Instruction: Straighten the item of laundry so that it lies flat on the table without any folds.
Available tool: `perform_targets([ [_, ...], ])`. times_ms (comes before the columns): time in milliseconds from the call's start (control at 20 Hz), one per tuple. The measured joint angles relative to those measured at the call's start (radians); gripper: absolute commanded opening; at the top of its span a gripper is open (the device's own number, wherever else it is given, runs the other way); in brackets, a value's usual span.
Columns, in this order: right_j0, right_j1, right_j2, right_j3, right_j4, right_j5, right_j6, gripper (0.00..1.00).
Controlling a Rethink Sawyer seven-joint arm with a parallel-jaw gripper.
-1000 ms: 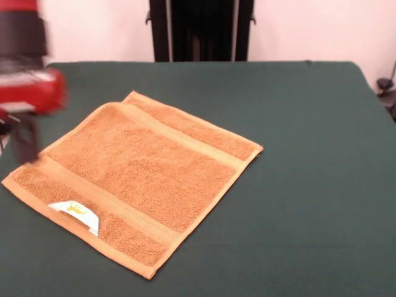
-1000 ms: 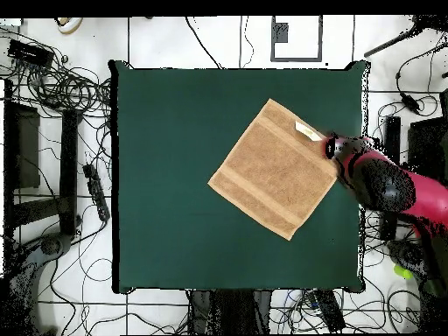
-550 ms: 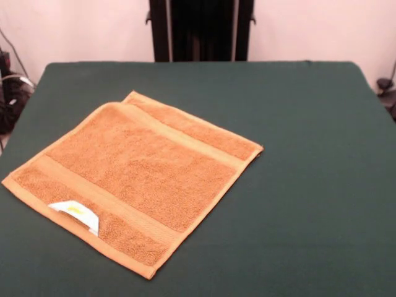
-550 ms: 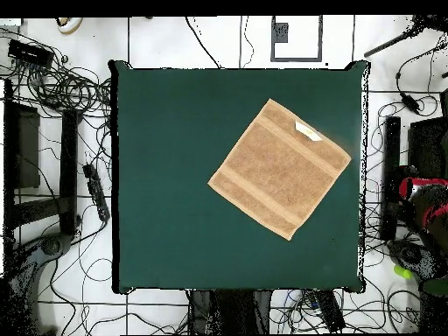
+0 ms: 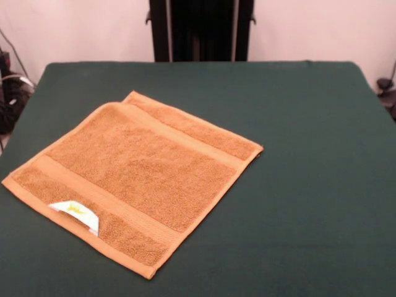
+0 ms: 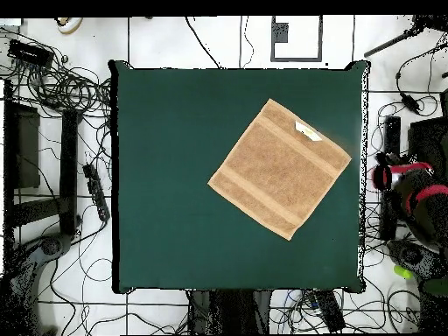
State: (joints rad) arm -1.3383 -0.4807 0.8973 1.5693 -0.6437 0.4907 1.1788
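Your towel [image 5: 139,179] is lying spread out on the green worktop [image 5: 309,154], turned so it sits like a diamond. In the overhead view it's [image 6: 280,168] over toward the right half of the worktop [image 6: 175,175], with one corner close to the right edge. Looks flat to me, both woven bands showing, and the little white tag [image 5: 75,212] sits at the near-left edge in the front view.

The arm [image 6: 411,197] is moving, off the worktop entirely, past its right edge in the overhead view, well apart from the towel. You only see a red and black lump there, and I honestly can't pick out the hand, so I can't tell you whether it's spread or pressed together. The front view shows none of the arm.

One bit that's hard to read: the towel's far-left corner in the front view has a slightly rounded edge, and I can't say if it's doubled over.

Around the worktop there's just the floor with a mess of cables [image 6: 52,83]. Nothing sits on the towel.
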Motion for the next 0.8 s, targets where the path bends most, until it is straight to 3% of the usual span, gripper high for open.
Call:
perform_targets([
  [450, 0.347, -0.019, -0.069, -0.052, -0.062, 0.034, 0.000, 0.00],
  [800, 0.526, 0.012, -0.138, -0.104, -0.106, 0.032, 0.000, 0.00],
])
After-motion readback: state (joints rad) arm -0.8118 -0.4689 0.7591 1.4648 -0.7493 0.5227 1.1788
